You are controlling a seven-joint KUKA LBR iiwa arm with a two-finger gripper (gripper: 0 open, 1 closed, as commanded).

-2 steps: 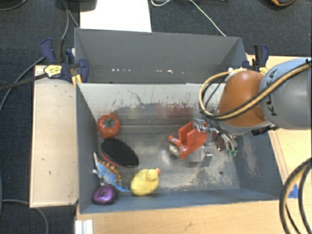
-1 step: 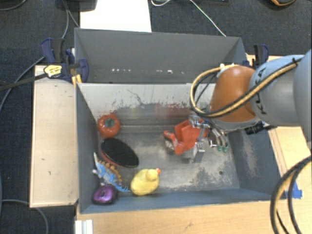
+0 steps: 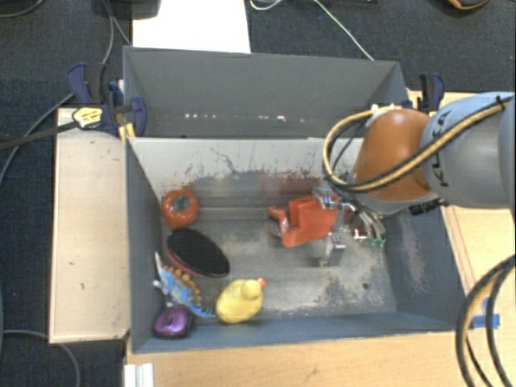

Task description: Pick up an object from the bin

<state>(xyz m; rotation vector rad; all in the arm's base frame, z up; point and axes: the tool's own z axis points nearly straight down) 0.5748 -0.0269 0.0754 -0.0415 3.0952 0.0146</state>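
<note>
Fingers (image 3: 330, 248) lay against the red blocky toy (image 3: 305, 221) in the bin (image 3: 242, 95), though whether they gripped it was unclear.

the arm (image 3: 476, 160) is cut off by the right edge, and its orange cover (image 3: 391, 156) hides the bin's (image 3: 266, 95) floor by the right wall. the gripper (image 3: 334, 236) covers the right end of an orange-red block (image 3: 300, 222) at mid-floor. near the front-left corner a black oval dish (image 3: 197, 254) lies behind a blue toy (image 3: 181, 285); a purple thing (image 3: 172, 322) there is too small to name.
</note>
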